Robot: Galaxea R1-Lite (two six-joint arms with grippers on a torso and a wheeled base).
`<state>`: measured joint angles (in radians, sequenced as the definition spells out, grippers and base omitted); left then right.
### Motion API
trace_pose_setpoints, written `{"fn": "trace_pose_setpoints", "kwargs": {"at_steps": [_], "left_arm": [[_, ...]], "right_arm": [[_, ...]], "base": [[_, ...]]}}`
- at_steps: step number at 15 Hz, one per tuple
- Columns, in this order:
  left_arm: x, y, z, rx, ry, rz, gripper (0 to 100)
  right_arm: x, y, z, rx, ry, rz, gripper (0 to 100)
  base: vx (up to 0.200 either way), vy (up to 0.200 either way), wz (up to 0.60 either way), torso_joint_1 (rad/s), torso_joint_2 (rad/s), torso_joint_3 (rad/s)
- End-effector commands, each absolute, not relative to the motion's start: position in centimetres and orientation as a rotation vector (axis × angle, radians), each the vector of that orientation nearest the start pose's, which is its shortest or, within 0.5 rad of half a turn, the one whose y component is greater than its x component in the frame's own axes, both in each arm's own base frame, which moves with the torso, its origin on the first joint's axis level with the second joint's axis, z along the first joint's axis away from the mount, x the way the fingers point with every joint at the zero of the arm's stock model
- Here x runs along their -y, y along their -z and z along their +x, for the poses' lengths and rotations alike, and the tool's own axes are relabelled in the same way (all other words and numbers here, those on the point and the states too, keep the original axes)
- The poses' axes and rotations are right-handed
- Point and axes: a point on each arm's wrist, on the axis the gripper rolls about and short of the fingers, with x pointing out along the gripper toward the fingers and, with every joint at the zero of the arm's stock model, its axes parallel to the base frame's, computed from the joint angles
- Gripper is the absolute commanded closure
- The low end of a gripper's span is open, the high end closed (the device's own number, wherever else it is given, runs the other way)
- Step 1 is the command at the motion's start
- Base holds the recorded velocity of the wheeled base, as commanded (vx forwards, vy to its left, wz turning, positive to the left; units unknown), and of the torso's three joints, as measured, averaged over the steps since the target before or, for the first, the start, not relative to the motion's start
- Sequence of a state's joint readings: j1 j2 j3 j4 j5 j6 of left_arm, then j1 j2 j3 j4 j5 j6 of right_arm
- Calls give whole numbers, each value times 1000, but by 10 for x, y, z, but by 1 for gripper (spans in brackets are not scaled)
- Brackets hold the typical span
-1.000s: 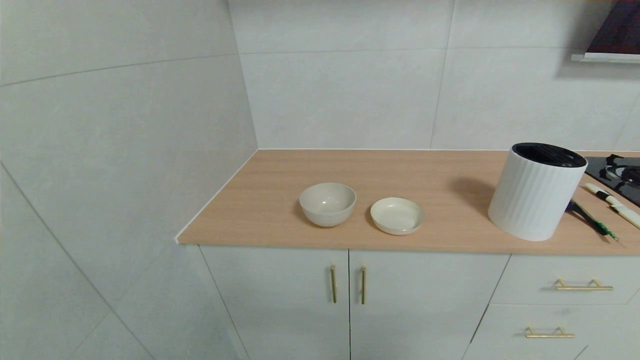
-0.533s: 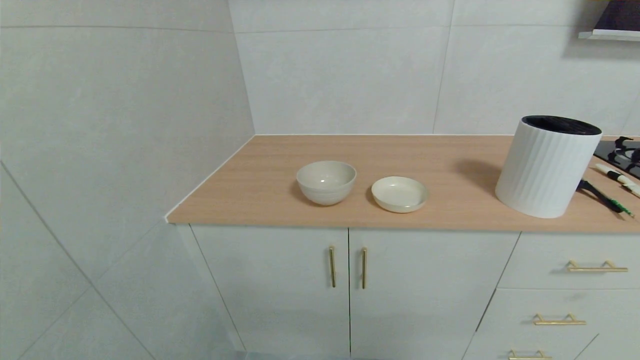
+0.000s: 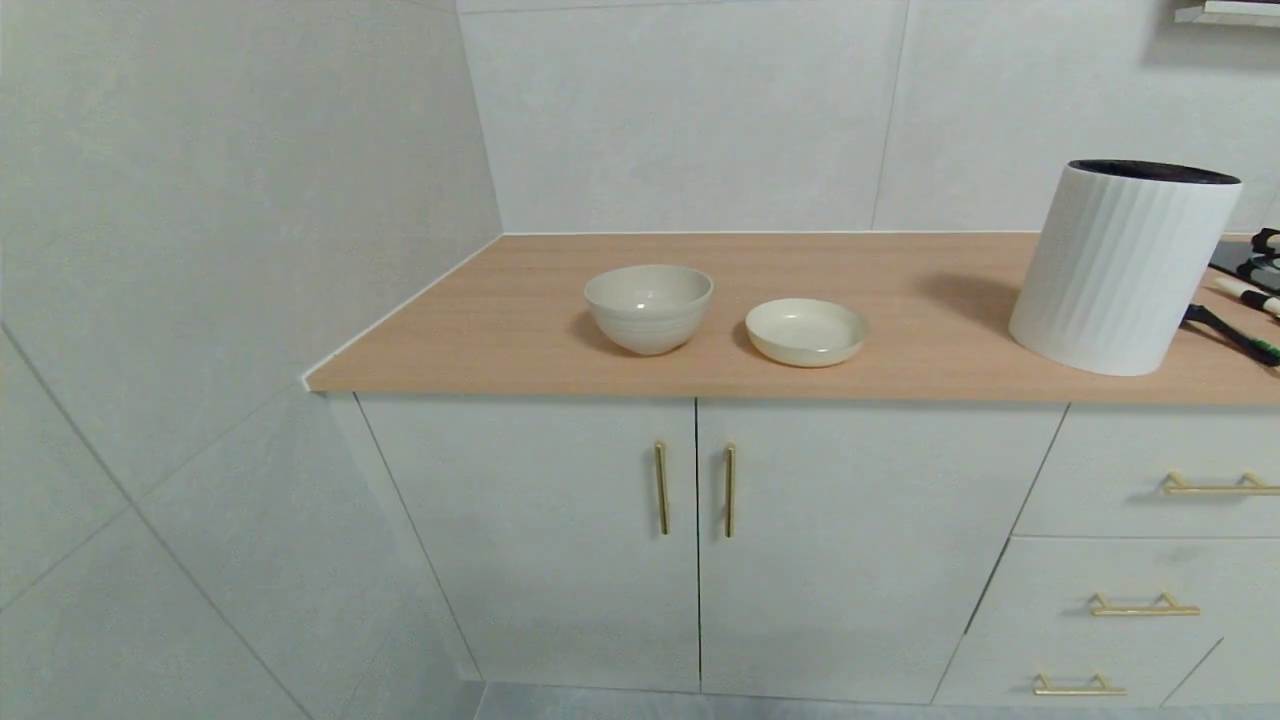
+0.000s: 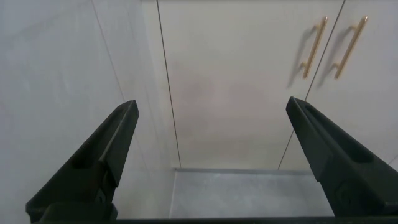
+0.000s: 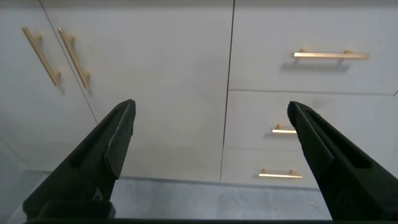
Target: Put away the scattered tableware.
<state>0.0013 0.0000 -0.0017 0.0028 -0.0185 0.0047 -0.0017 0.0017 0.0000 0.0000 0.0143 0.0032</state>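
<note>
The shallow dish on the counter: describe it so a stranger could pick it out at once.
Find the wooden countertop above the white cabinets. Near its front edge two cream pieces sit side by side; the shallow dish is the one nearer the tall ribbed canister. Unlike the deep bowl beside it, it is low and wide.

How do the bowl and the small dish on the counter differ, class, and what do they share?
The bowl is deep and tall; the dish is shallow and low. The bowl looks greyer, the dish creamier. Both are round, empty, upright, and rest apart on the counter.
</note>
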Motion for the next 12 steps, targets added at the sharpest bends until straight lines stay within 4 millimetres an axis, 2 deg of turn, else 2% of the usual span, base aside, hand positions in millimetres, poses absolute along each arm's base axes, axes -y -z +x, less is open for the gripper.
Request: {"fn": "trace_pose_setpoints", "kwargs": {"at_steps": [1,10,12], "left_arm": [[0,-76,-23,-1,17,5,0],[0,-76,-23,-3,17,5,0],[0,-76,-23,-1,17,5,0]], "right_arm": [[0,-76,-23,-2,-12,3,0],[0,-76,-23,-2,-12,3,0],[0,-76,-23,-2,-14,3,0]], "base": [[0,0,0,-178,491,300],[0,0,0,-131,455,326],[0,0,0,-41,185,154]]}}
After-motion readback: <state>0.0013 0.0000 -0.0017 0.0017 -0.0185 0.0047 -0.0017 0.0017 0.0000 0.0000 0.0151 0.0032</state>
